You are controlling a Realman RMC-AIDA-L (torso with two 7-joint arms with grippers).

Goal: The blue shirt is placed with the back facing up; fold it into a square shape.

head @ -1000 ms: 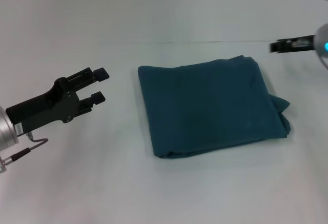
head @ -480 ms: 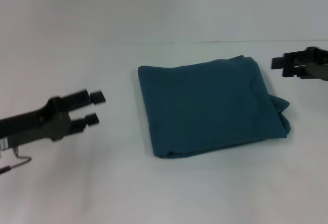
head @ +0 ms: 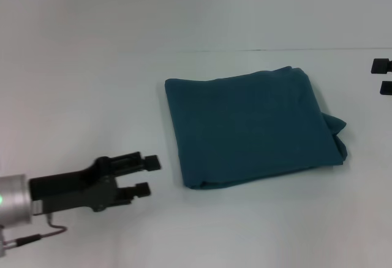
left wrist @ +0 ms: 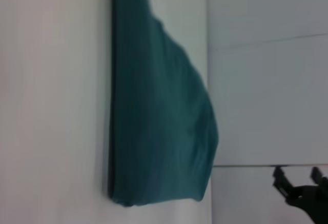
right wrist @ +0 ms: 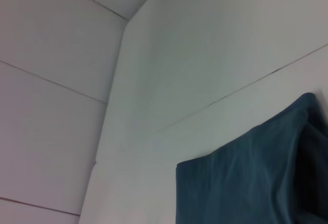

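The blue shirt (head: pixel 251 127) lies folded near-square at the centre of the surface (head: pixel 92 84). The left pincer (head: pixel 146 175), released and empty, sits just off its near-left corner. The right pincer (head: pixel 384 76), at the far right edge, appears released. Risk: a loose flap bulging on the right side may unfold if brushed.

surface: white table (head: pixel 92 96)
on it: blue shirt (head: pixel 251 127), folded to a rough square, lying flat
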